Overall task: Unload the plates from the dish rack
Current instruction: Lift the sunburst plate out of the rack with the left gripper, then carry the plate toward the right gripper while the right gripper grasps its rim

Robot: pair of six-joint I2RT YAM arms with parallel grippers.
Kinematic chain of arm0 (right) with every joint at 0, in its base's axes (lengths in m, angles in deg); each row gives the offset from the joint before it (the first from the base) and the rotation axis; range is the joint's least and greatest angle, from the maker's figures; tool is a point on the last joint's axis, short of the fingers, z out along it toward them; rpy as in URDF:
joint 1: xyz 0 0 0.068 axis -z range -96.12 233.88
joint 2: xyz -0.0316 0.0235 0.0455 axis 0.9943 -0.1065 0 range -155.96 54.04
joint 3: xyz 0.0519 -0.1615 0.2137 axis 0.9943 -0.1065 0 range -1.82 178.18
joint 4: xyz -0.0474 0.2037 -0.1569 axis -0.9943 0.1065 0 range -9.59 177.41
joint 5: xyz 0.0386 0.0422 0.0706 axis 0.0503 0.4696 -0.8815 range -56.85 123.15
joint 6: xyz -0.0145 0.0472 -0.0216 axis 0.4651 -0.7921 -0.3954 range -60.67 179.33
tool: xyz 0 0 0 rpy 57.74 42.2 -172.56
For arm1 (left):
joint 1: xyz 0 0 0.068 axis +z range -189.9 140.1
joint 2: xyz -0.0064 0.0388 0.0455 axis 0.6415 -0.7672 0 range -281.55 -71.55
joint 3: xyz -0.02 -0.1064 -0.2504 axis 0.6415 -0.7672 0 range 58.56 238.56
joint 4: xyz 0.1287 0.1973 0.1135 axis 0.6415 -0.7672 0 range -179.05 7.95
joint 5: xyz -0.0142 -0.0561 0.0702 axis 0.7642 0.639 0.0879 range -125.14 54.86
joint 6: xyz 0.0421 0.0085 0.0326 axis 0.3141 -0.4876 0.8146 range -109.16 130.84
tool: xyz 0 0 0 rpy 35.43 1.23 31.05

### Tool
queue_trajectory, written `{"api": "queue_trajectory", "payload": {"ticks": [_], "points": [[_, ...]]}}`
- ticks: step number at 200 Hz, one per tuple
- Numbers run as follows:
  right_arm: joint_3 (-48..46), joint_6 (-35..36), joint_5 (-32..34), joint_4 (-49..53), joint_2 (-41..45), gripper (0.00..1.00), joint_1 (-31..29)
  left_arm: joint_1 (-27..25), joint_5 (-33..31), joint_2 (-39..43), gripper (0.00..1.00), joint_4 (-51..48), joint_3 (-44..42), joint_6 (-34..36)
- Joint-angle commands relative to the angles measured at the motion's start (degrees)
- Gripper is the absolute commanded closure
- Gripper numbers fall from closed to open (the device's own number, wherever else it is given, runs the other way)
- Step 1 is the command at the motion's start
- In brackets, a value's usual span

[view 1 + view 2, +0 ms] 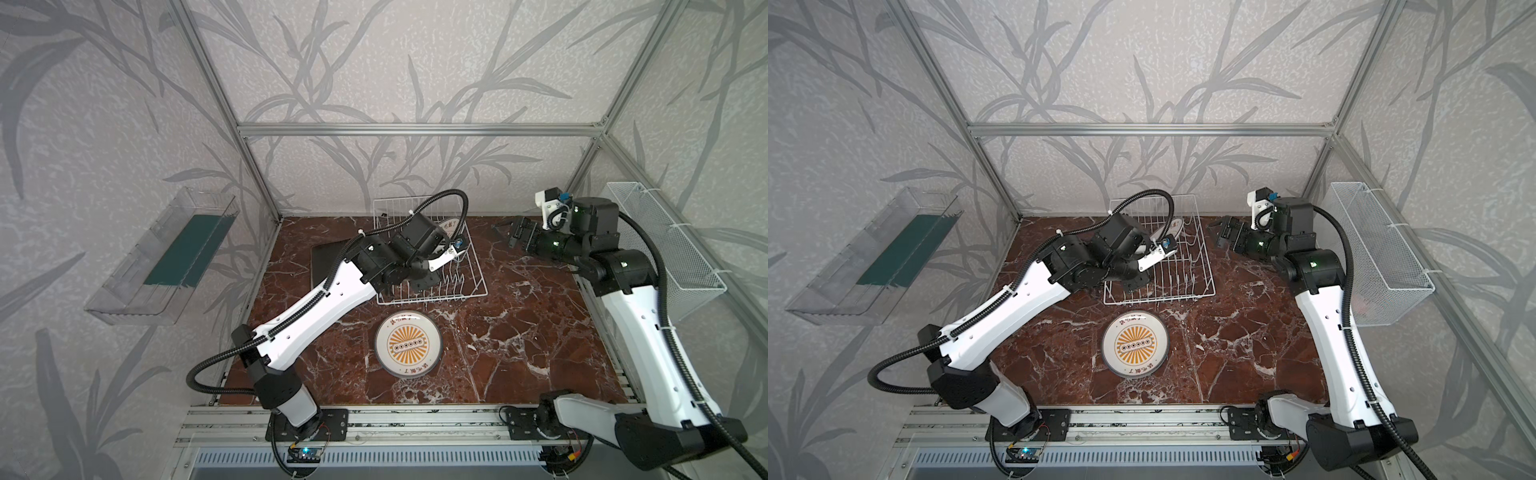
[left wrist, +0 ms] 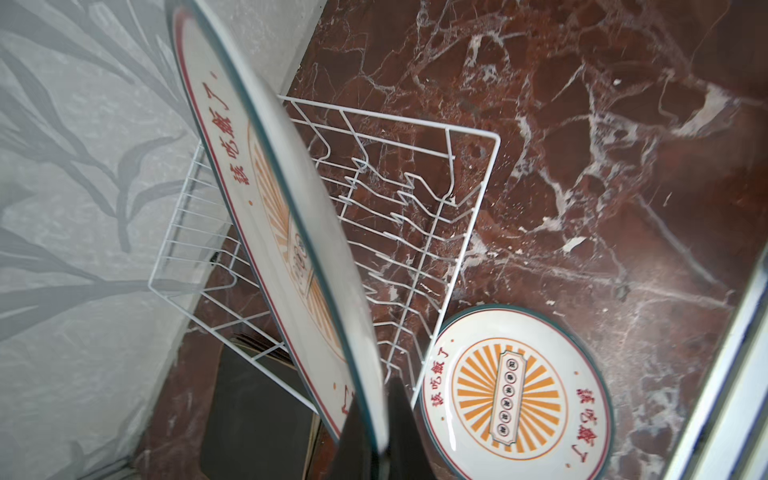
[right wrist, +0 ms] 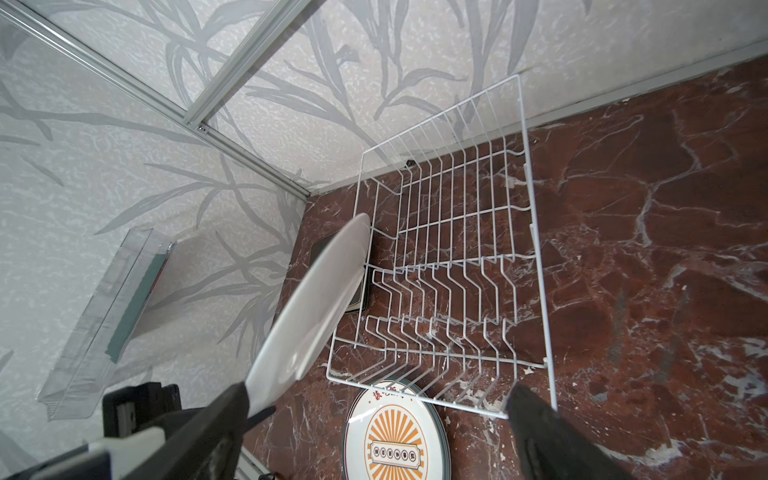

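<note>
Right, two round plates visible: held plate (image 2: 266,232) clamped on edge in left gripper (image 2: 374,419) above the dish rack (image 1: 432,298); flat plate (image 1: 408,343) on the table (image 1: 519,332) just in front; black plates (image 1: 326,266) left of the rack, mostly behind the arm, count unclear; right gripper (image 1: 510,233) wide, holding nothing, well apart; bare table right of the rack.

**Two round and white in sight: the upright plate (image 2: 266,249) and the flat plate (image 1: 409,347); one dish rack (image 1: 432,286).**

I cannot tell whether more plates lie stacked under the flat plate, lower middle of both top views. Left of the rack I count one pile of black square plates (image 1: 326,270), number unclear. There is one clear tray (image 1: 166,257) at the left edge and one mesh basket (image 1: 665,249) at the right. I count two arms with one tool each: left tool (image 2: 378,436), right tool (image 1: 515,235).
</note>
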State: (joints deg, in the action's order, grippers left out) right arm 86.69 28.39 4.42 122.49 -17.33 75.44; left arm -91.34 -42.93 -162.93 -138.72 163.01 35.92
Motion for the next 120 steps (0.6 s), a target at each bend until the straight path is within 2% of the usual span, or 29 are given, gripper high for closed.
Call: {"api": "queue_trajectory", "payload": {"ticks": [1,27,54,96,120], "points": [[3.77,-1.76,-3.89,1.99,-3.08,0.08,-1.12,-0.68,-9.75,4.08,1.00,10.96,-2.73,11.35],[7.04,-1.97,-2.94,4.22,-7.24,0.15,-3.99,-2.70,-15.54,6.31,1.00,16.16,-8.36,18.06],[4.89,-4.83,-1.55,1.27,-9.23,0.24,-6.76,-4.05,-16.66,9.45,1.00,20.73,-14.60,23.07],[4.66,-7.06,1.98,-0.07,-13.00,0.35,-11.95,-4.74,-16.01,12.81,1.00,22.45,-18.86,23.24],[4.44,-7.70,1.23,0.33,-14.96,0.48,-12.71,-4.86,-16.22,13.82,1.00,22.63,-20.37,23.26]]}}
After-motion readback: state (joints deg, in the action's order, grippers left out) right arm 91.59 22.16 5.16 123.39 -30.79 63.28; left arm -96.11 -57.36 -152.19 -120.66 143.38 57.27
